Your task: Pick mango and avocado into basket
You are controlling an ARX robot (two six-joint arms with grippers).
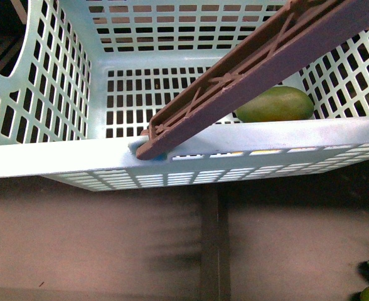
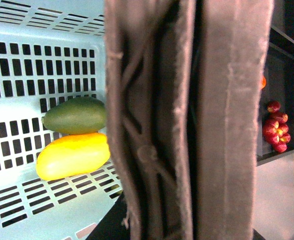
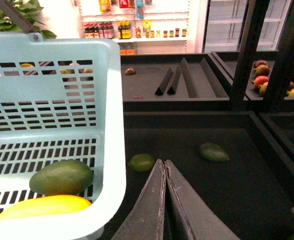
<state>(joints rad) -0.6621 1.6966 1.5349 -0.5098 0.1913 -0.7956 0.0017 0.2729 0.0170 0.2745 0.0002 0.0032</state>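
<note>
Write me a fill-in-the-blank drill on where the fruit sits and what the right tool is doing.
1. The mango and the avocado both lie inside the ____.
2. In the left wrist view, the two fruits are ____ each other, with no gap between them.
3. The right tool has its tips closed together and holds ____.
4. The loose green fruit near the right tool lies ____ the basket.

Missing words: basket; touching; nothing; outside

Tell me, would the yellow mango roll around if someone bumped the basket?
Probably only a little. The mango is oblong, so it would likely wobble more than roll. It lies against the avocado, which may block it. Its smooth skin might slide on the basket floor.
</note>
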